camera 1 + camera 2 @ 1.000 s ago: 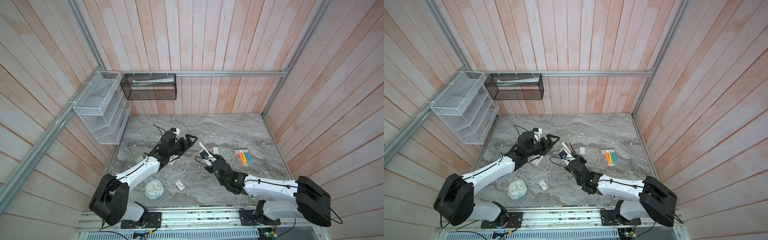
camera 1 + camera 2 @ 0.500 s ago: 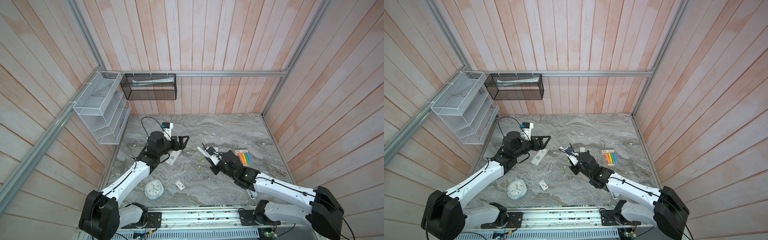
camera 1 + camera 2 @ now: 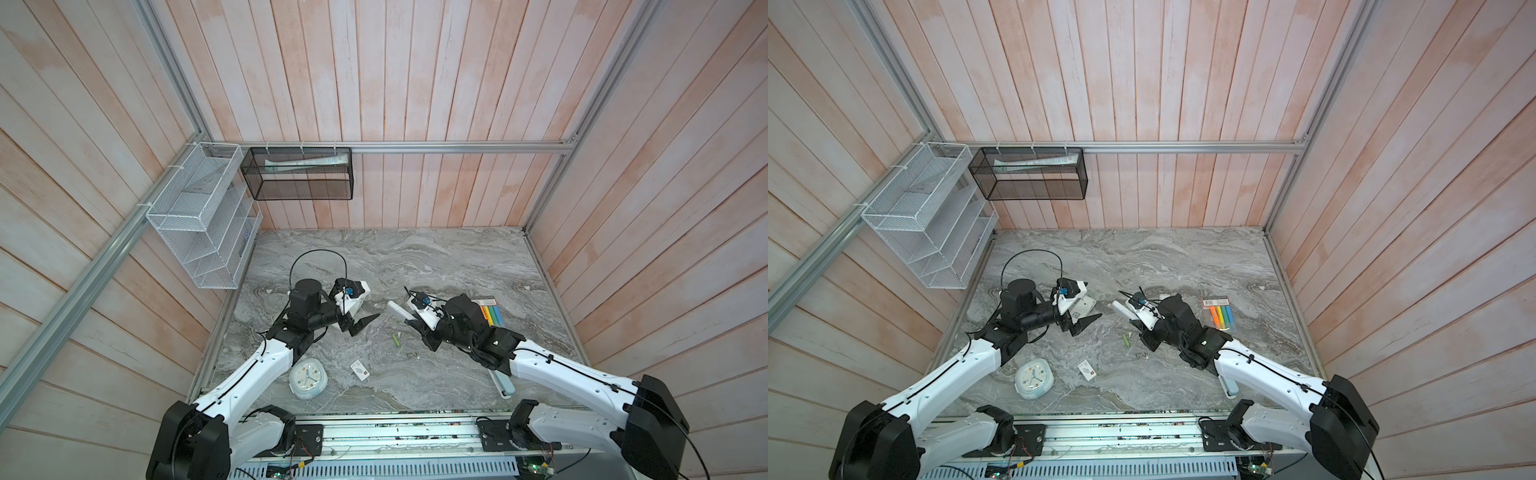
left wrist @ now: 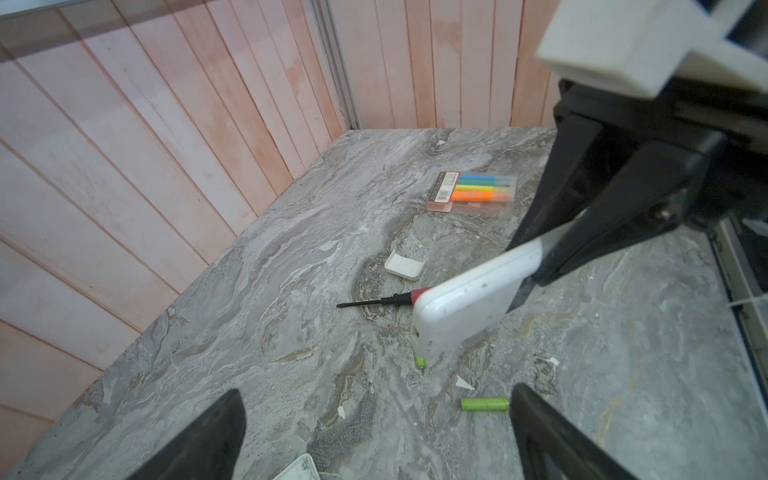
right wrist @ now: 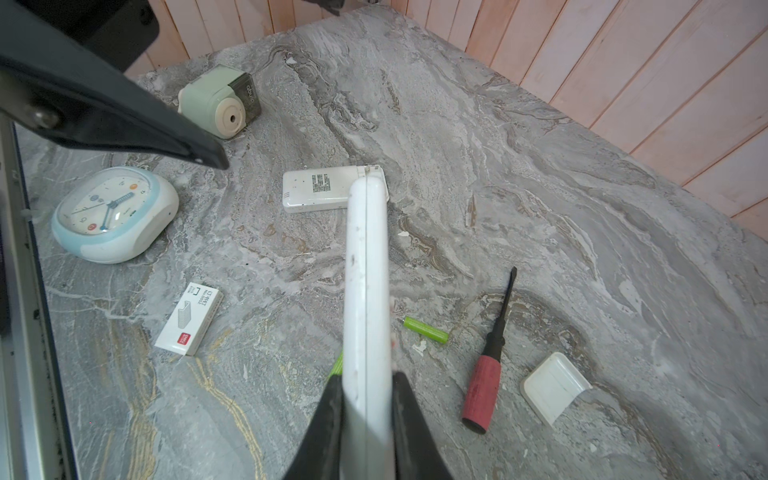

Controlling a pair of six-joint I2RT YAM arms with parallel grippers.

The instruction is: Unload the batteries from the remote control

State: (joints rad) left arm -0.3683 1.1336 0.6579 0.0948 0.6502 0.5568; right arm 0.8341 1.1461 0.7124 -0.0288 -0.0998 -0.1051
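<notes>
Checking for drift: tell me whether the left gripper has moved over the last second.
Yes. In a top view the left gripper has pulled back toward the clock.

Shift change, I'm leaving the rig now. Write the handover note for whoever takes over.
Left gripper: open, empty, above the table.
Right gripper: shut on the white remote, held off the table.
Done: one battery loose on the table, another battery showing under the held remote; battery cover off, near the screwdriver.
Left: second remote lies flat; whether either remote holds batteries cannot be seen.
</notes>
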